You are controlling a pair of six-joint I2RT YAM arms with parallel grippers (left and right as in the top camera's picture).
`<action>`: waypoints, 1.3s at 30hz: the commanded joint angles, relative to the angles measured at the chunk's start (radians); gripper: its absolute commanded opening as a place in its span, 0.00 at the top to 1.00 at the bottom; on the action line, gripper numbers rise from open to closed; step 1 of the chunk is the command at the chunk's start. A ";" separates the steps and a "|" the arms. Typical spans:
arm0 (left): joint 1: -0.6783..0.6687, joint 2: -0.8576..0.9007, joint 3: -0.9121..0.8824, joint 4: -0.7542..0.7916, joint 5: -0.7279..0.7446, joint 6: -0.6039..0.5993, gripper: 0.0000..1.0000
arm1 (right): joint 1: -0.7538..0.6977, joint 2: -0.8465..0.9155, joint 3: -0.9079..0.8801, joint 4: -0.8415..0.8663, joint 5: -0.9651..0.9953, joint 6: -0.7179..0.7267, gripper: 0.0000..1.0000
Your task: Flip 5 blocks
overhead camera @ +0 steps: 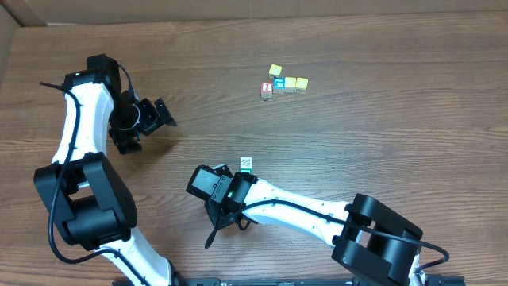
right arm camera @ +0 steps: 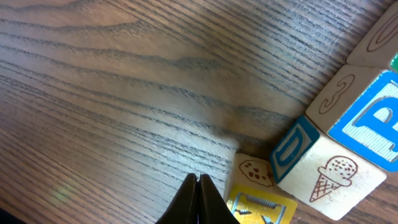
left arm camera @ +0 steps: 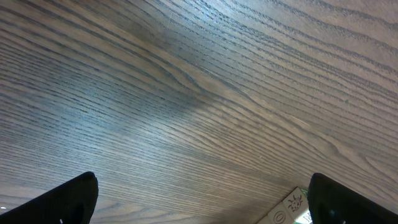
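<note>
Overhead, several blocks cluster at the back: a yellow cube, a blue-faced block, a red-faced cube and two pale yellow ones. A green-and-white block lies among others beside my right wrist. My left gripper hangs open over bare wood on the left. Its own view has a ladybug-faced block by the right finger. My right gripper is shut on nothing, just left of a cookie-and-yellow cube. An ice-cream block with a blue side and a blue P block lie beyond.
The right arm stretches across the near table from the bottom right. The left arm rises along the left side. A cardboard wall edge runs along the back and far-left corner.
</note>
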 commanded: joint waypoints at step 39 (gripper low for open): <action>-0.007 0.005 0.015 0.001 -0.002 0.009 0.00 | -0.034 0.009 -0.004 -0.038 0.058 0.107 0.96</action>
